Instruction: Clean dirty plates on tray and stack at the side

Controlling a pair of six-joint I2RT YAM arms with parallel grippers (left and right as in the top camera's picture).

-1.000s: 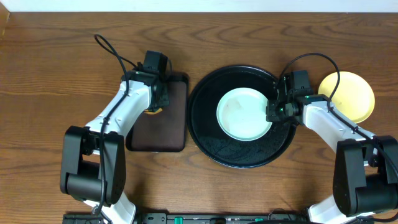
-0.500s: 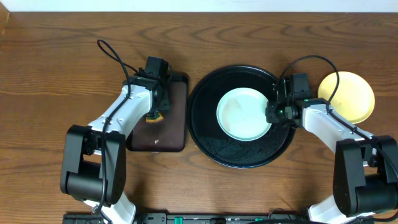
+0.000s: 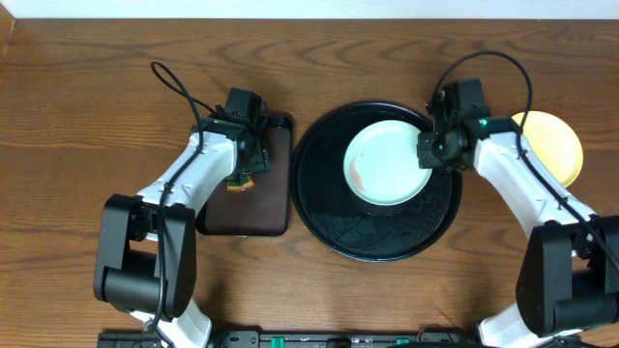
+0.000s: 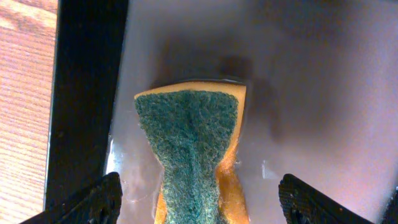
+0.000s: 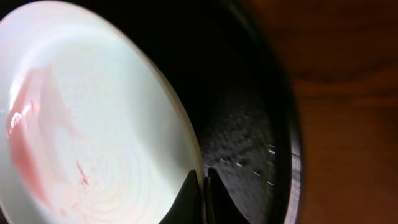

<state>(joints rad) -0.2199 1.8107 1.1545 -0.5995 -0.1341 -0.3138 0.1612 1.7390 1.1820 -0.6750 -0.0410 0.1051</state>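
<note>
A pale mint plate (image 3: 385, 166) with a reddish smear hangs tilted over the round black tray (image 3: 377, 253). My right gripper (image 3: 426, 155) is shut on its right rim. In the right wrist view the fingertips of that gripper (image 5: 204, 193) pinch the edge of the plate (image 5: 93, 124) above the tray (image 5: 249, 143). A pale yellow plate (image 3: 559, 145) lies on the table to the right, partly hidden by the right arm. My left gripper (image 3: 244, 174) stands open over a green and yellow sponge (image 4: 189, 143), its fingers well clear on both sides.
The sponge (image 3: 240, 182) lies on a dark brown rectangular tray (image 3: 247, 211), left of the black tray. Wet patches show on the brown tray (image 4: 298, 93) around the sponge. Wooden table (image 4: 25, 93) surrounds both trays.
The left gripper has opened and let go of the sponge onto the brown tray. The right gripper has raised and tilted the mint plate, shifting it toward the back of the black tray.
</note>
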